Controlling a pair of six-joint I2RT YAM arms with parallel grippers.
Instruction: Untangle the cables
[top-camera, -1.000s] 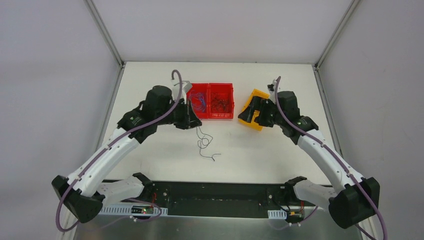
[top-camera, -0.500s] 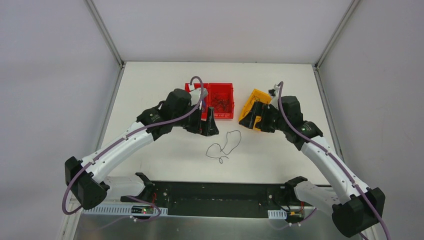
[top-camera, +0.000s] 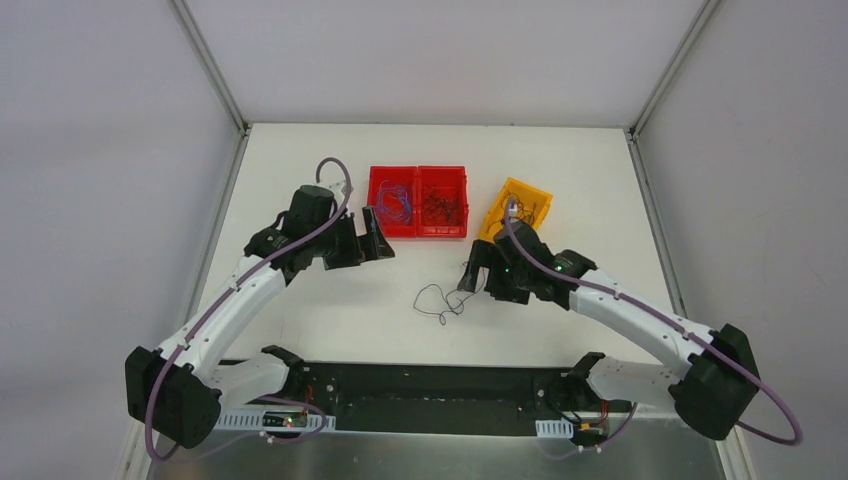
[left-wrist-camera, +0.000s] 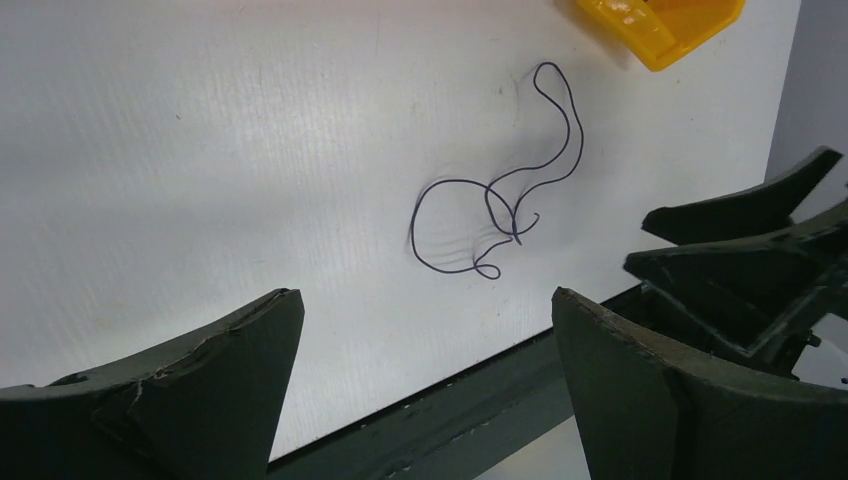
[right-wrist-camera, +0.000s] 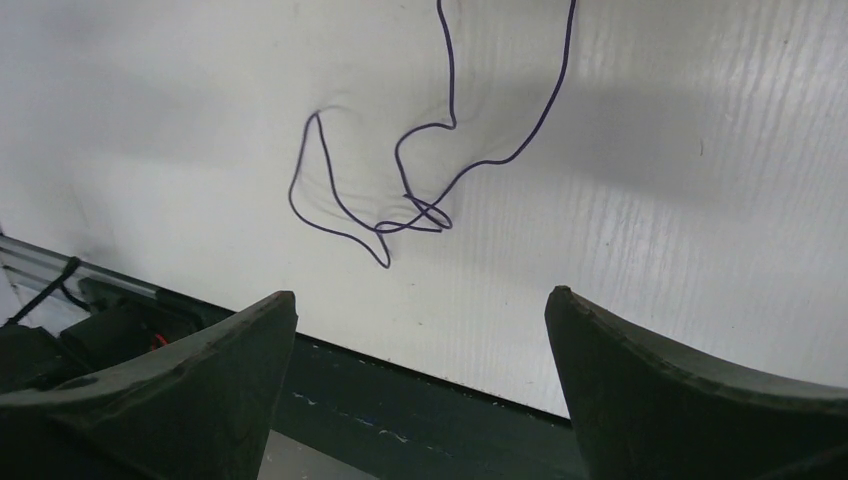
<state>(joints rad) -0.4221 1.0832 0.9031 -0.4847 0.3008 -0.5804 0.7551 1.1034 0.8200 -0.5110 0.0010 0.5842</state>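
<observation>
A single thin dark cable (top-camera: 431, 287) lies loose on the white table in a few crossing loops; it also shows as the cable (left-wrist-camera: 450, 181) in the left wrist view and the cable (right-wrist-camera: 451, 70) in the right wrist view. My left gripper (top-camera: 376, 236) hangs open to the cable's upper left, well apart from it, and the left gripper (left-wrist-camera: 425, 295) holds nothing. My right gripper (top-camera: 472, 276) stands open just right of the loops, and the right gripper (right-wrist-camera: 420, 295) is likewise empty. More cables, blue ones (top-camera: 397, 204) and dark ones (top-camera: 441, 206), sit in the red bin.
A red two-compartment bin (top-camera: 417, 232) stands at the back centre. A yellow bin (top-camera: 521, 190) lies tilted to its right, behind the right arm. The black base rail (top-camera: 430, 385) runs along the near table edge.
The left gripper opened and let the cable drop onto the table, then drew back left. The right arm swung from the yellow bin down beside the cable.
</observation>
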